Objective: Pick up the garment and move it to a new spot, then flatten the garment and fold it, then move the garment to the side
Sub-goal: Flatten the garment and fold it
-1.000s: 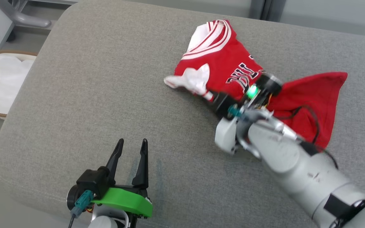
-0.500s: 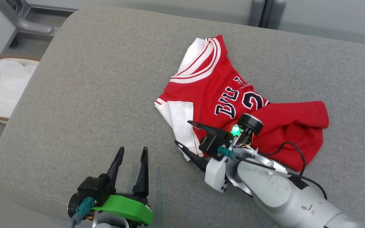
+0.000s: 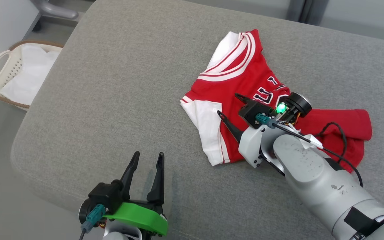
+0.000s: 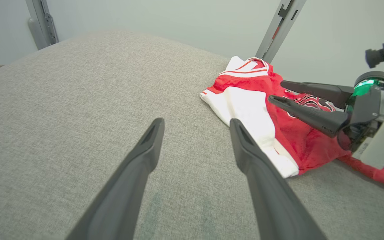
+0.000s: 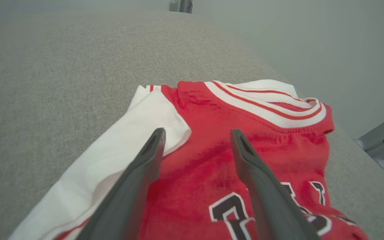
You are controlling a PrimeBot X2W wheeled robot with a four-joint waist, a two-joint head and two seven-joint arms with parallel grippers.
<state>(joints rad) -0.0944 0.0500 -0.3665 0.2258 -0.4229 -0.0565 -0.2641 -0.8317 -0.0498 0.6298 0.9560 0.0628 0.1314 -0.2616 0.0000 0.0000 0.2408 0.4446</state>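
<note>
- The left gripper [image 3: 148,154] hovers over bare cushion at the near left, jaws spread wide and empty, well apart from the cloth.
- The garment [image 3: 242,80], a red jersey with a white sleeve, striped collar and dark lettering, lies right of centre on the cushion. Its collar points toward the far edge, and its right half is rumpled and partly hidden by the right arm [image 3: 312,166].
- The right gripper [image 3: 228,104] hangs just above the jersey's chest, jaws wide with nothing between them. In the right wrist view its fingers straddle the line where white sleeve meets red body.
- Handling, as I judge it: the jersey is thin, soft and light, so it will droop and bunch from any single pinch.
- The best hold looks like the two shoulders or the hem corners, one per gripper, so it hangs open for flattening.
- The surface is a grey woven cushion [image 3: 128,83] with rounded edges, likely to give a little under pressing fingers.
- In the room, a pale laundry basket [image 3: 38,43] holding white cloth sits on the floor at far left, and a grey metal frame [image 3: 55,13] stands beyond the cushion.
</note>
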